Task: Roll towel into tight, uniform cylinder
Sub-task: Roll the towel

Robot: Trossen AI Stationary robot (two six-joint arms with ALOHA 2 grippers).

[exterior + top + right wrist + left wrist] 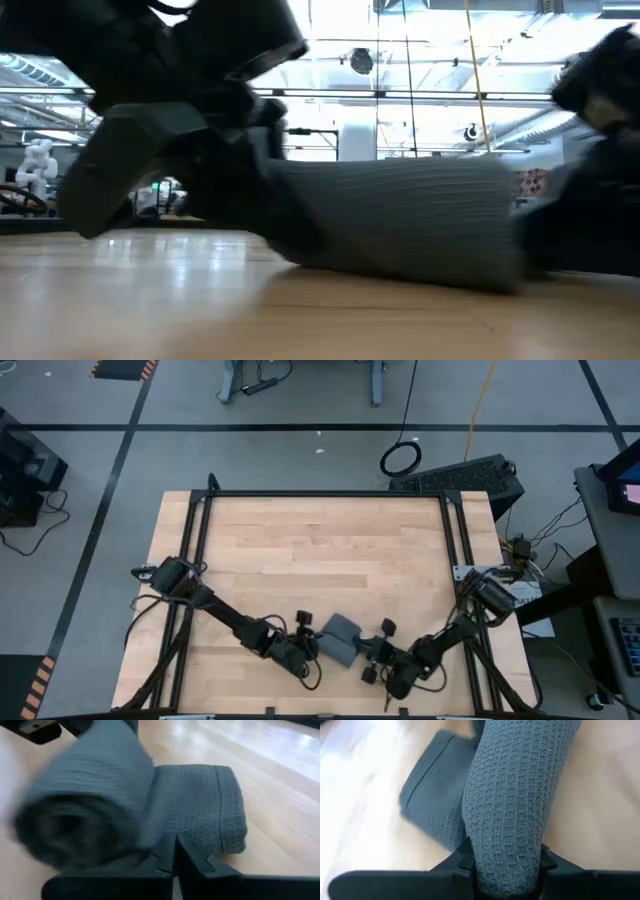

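The dark grey towel [340, 638] is mostly rolled into a thick cylinder [400, 220] near the table's front edge. A short flat tail [205, 805] lies spread on the wood beside the roll. My left gripper [312, 647] is at the roll's left end and is shut on it. My right gripper [372, 650] is at the right end. Its fingers [175, 847] are shut together, with their tips where the roll meets the flat tail. My left gripper pinches the left end of the roll [505, 845] between its two fingers [465, 857], one on each side of the whole thickness. It comes slanting down from the table's left, in line with the roll. The roll's right end [505, 280] rests on the wood. My right gripper is shut against the towel's right end, but I cannot tell whether its tips touch the cloth.
The wooden table [320, 540] stretches bare toward the far edge. Black frame rails run along its left [197, 560] and right [455, 560] sides. Both arms reach in low from the middle of the left and right sides, toward the front edge.
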